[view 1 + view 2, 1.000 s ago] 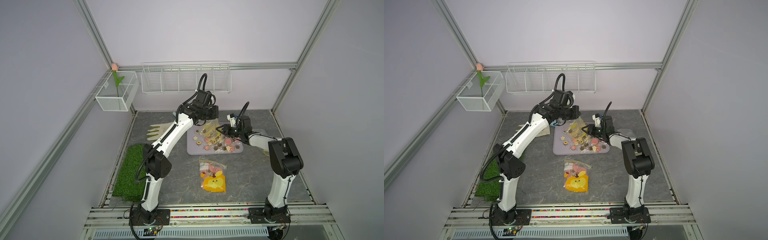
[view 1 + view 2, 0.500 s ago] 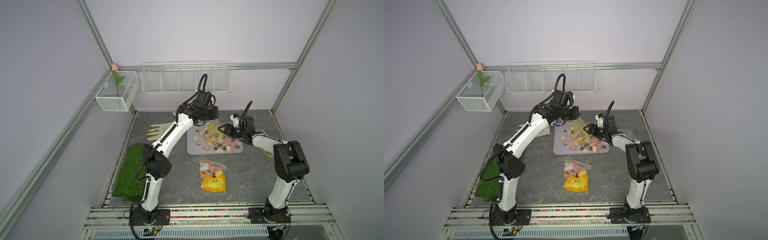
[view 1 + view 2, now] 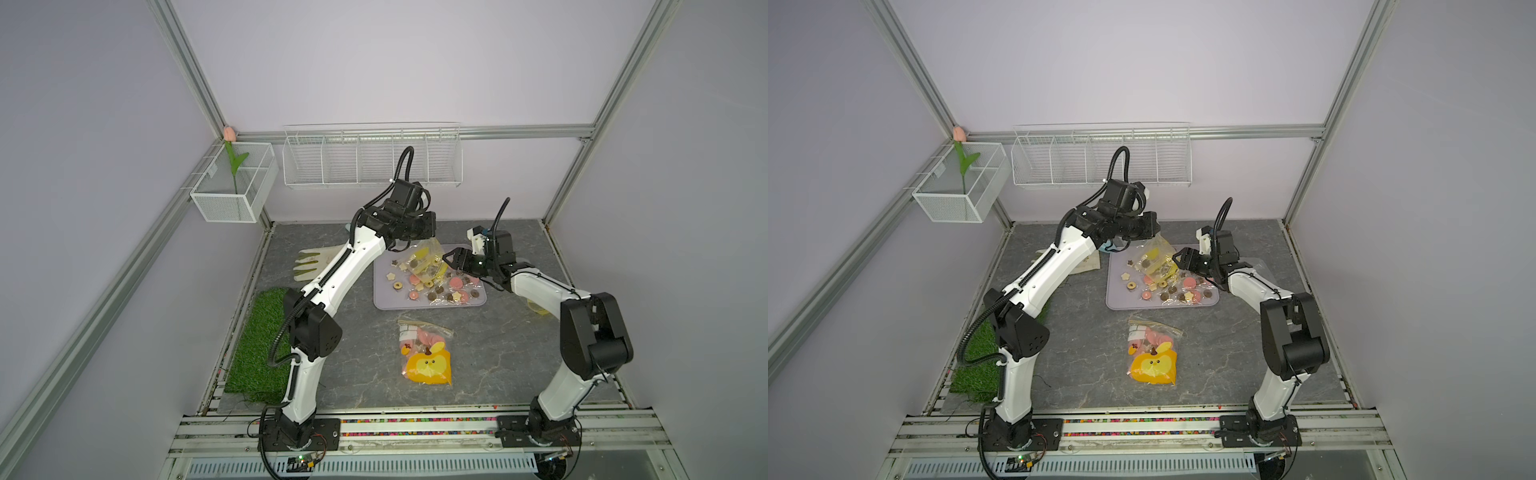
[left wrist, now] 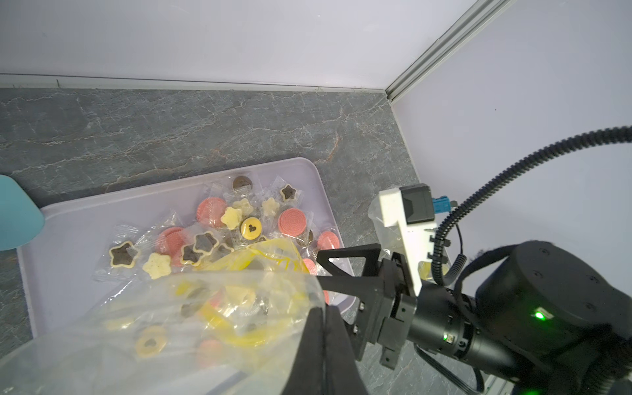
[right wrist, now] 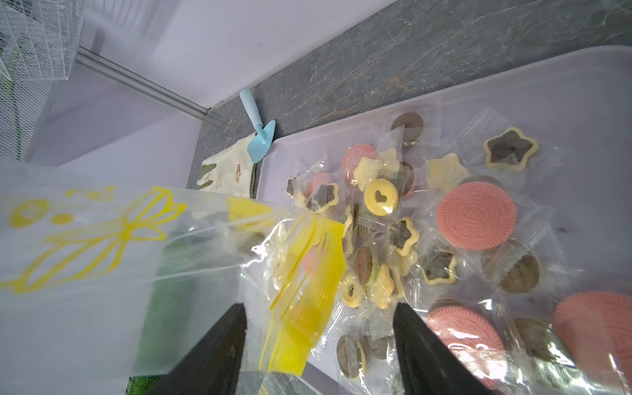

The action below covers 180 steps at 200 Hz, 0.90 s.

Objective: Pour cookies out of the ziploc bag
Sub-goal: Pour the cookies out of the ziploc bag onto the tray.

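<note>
Left gripper (image 4: 320, 325) was pressed together on the clear ziploc bag (image 4: 205, 307), pinching it from above and holding it lifted and tilted, with its yellow-striped mouth hanging down over the lavender tray (image 3: 384, 301). In both top views the bag (image 3: 424, 257) (image 3: 1154, 257) hung at the far side of the tray, between the two arms. The right gripper (image 5: 318, 306) was spread wide at the bag's mouth, its two black fingers (image 5: 219, 345) on either side of the yellow zip strip; whether they touched the plastic could not be told.

Most of the cookies (image 5: 475, 219) lay loose on the tray in small clear wrappers: pink round discs, cream stars, rings with a heart cut-out and dark brown pieces, heaped just below the bag's mouth (image 3: 436, 286). A few were inside the bag, seen through the plastic in the left wrist view.

On the grey bench (image 3: 498, 353), nearer the arm bases, a second bag (image 3: 426, 353) lay flat with pink pieces and a large yellow-orange face piece in it. A pale glove (image 3: 311, 264) and a blue trowel (image 5: 258, 136) lay beside the tray's far left corner, and a grass mat (image 3: 257, 345) lay at the bench's left edge.
</note>
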Available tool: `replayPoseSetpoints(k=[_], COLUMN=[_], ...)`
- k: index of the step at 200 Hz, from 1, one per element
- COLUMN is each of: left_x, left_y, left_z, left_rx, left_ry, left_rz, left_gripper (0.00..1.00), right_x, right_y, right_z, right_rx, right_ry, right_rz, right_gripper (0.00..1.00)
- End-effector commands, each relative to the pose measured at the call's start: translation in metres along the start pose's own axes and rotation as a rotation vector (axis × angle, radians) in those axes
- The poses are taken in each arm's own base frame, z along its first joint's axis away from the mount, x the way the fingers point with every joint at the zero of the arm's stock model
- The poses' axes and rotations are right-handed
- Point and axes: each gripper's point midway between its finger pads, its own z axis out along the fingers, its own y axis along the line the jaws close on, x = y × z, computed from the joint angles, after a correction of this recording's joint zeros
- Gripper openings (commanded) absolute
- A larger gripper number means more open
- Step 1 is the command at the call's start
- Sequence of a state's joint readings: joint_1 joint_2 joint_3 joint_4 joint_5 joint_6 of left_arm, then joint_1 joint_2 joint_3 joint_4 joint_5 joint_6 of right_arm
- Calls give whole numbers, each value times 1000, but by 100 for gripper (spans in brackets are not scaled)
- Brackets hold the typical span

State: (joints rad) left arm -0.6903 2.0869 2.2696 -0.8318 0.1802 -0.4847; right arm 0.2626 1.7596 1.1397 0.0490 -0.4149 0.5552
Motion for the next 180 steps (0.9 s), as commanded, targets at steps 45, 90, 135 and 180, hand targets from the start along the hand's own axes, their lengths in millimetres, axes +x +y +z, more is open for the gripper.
replayPoseSetpoints(k=[45, 90, 135, 180], left_x=[-11, -13, -16, -27], left_y=[-26, -23, -19, -11], left_z=[-21, -22, -28, -42], left_rx=[81, 68, 47, 76], left_ry=[-35, -44, -57, -88], left_rz=[3, 10, 21, -7], left_gripper=[0, 0, 0, 0], right_x=[12, 8, 6, 11], right_y=[3, 2, 8, 26], right_z=[40, 30, 8, -25], right_rx=[20, 38, -13, -110], right_ry=[48, 40, 21, -4], right_rz=[-36, -52, -32, -54], right_gripper=[71, 71, 70, 71])
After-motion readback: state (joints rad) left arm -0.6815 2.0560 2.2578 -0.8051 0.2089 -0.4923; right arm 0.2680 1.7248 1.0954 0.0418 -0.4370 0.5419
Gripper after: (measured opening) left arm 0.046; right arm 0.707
